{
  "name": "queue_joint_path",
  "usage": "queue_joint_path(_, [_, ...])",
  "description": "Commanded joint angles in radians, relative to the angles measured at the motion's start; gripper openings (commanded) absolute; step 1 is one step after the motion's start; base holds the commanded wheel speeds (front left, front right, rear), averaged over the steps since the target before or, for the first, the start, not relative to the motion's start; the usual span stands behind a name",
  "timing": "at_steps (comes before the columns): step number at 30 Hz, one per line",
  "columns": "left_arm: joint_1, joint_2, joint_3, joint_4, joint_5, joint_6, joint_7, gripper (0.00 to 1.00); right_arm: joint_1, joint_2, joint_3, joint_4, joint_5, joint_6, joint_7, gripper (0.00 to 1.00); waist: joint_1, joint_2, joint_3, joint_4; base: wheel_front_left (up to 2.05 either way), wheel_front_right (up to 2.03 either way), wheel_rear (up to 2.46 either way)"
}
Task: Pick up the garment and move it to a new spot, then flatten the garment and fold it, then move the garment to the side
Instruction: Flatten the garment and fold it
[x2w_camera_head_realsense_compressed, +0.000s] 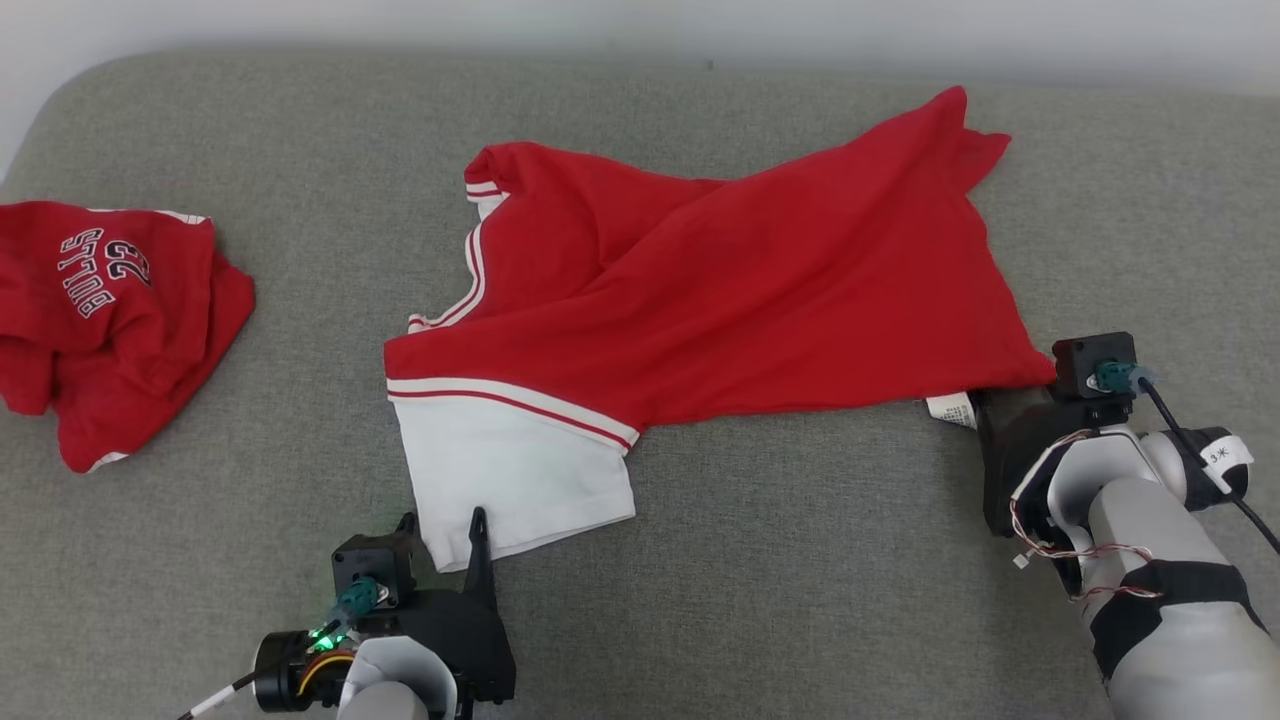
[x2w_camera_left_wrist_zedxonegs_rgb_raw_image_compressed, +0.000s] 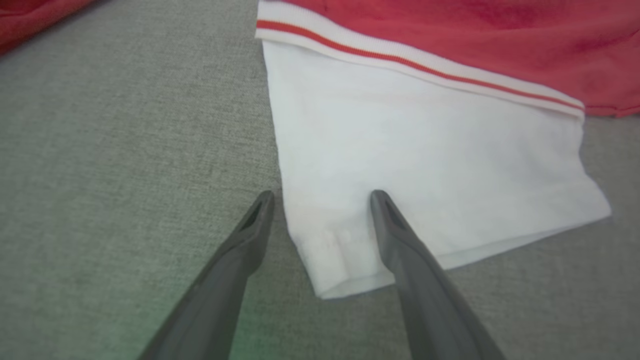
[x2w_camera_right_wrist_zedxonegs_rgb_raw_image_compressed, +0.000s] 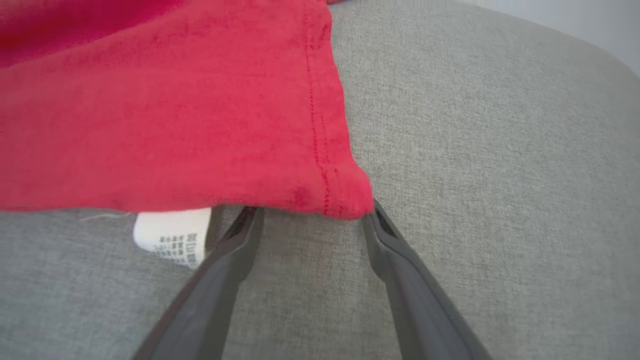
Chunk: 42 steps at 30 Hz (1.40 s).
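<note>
Red-and-white cotton jersey (x2w_camera_head_realsense_compressed: 720, 290) stretches left to right; left jaws, spread, straddle its near sleeve (x2w_camera_left_wrist_zedxonegs_rgb_raw_image_compressed: 400, 165), right jaws, spread, meet its right hem corner (x2w_camera_right_wrist_zedxonegs_rgb_raw_image_compressed: 345, 200).

Garment (x2w_camera_head_realsense_compressed: 760, 290) lies on cushion (x2w_camera_head_realsense_compressed: 300, 120), another shirt (x2w_camera_head_realsense_compressed: 110, 310) leftward.

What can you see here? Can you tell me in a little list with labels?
surface: grey cushion
middle: red shirt with a white sleeve, rumpled
far left: other shirt, red, bunched up
left hand: open, at the sleeve's corner
right hand: open, at the shirt's hem corner
tag: white, poking out beside the right hand
</note>
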Motion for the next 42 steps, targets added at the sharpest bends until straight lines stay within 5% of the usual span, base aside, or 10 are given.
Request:
queue_joint_path(1, [0.014, -0.005, -0.017, 0.027, -0.020, -0.002, 0.012, 1.00, -0.014, -0.007, 0.015, 0.021, 0.004, 0.001, -0.014, 1.00, 0.0000, 0.0000, 0.020, 0.014, 0.00, 0.00, 0.00])
queue_joint_path(7, [-0.002, -0.006, -0.050, 0.040, -0.053, -0.007, -0.002, 0.96, -0.053, -0.007, 0.060, 0.089, 0.009, 0.001, -0.061, 1.00, 0.0000, 0.0000, 0.044, 0.018, 0.00, 0.00, 0.00])
queue_joint_path(9, [-0.005, -0.007, -0.063, 0.050, -0.067, -0.012, 0.006, 0.37, -0.060, -0.005, 0.076, 0.110, 0.011, 0.001, -0.077, 1.00, 0.0000, 0.0000, 0.046, 0.016, 0.00, 0.00, 0.00])
queue_joint_path(10, [-0.005, -0.008, -0.068, 0.055, -0.071, -0.014, 0.006, 0.06, -0.063, -0.003, 0.085, 0.118, 0.012, 0.002, -0.086, 0.70, 0.0000, 0.0000, 0.046, 0.015, 0.00, 0.00, 0.00])
queue_joint_path(11, [-0.003, -0.009, -0.074, 0.061, -0.080, -0.020, 0.013, 0.00, -0.065, -0.001, 0.093, 0.124, 0.015, 0.002, -0.095, 0.18, 0.0000, 0.0000, 0.046, 0.014, 0.00, 0.00, 0.00])
queue_joint_path(12, [-0.001, -0.011, -0.080, 0.067, -0.083, -0.025, 0.020, 0.00, -0.068, 0.000, 0.104, 0.131, 0.017, 0.002, -0.104, 0.00, 0.0000, 0.0000, 0.044, 0.012, 0.00, 0.00, 0.00])
queue_joint_path(22, [-0.012, -0.005, -0.043, -0.036, -0.201, -0.071, -0.052, 0.00, -0.084, 0.008, 0.167, 0.114, 0.139, 0.001, -0.193, 0.00, 0.0000, 0.0000, -0.024, -0.002, 0.00, 0.00, 0.00])
queue_joint_path(29, [-0.103, 0.018, 0.025, -0.266, -0.321, -0.123, 0.017, 0.00, -0.118, -0.029, 0.258, -0.094, 0.388, 0.001, -0.120, 0.00, 0.0000, 0.0000, -0.065, -0.035, 0.00, 0.00, 0.00])
queue_joint_path(36, [-0.366, 0.109, 0.026, -0.374, -0.282, -0.129, 0.143, 0.00, -0.228, -0.063, 0.272, -0.311, 0.600, 0.001, -0.009, 0.00, 0.0000, 0.0000, 0.041, -0.075, 0.00, 0.00, 0.00])
queue_joint_path(42, [-0.646, 0.177, 0.085, -0.297, -0.232, -0.126, 0.082, 0.00, -0.436, -0.002, 0.249, -0.267, 0.643, 0.001, 0.017, 0.00, 0.0000, 0.0000, 0.184, -0.161, 0.00, 0.00, 0.00])
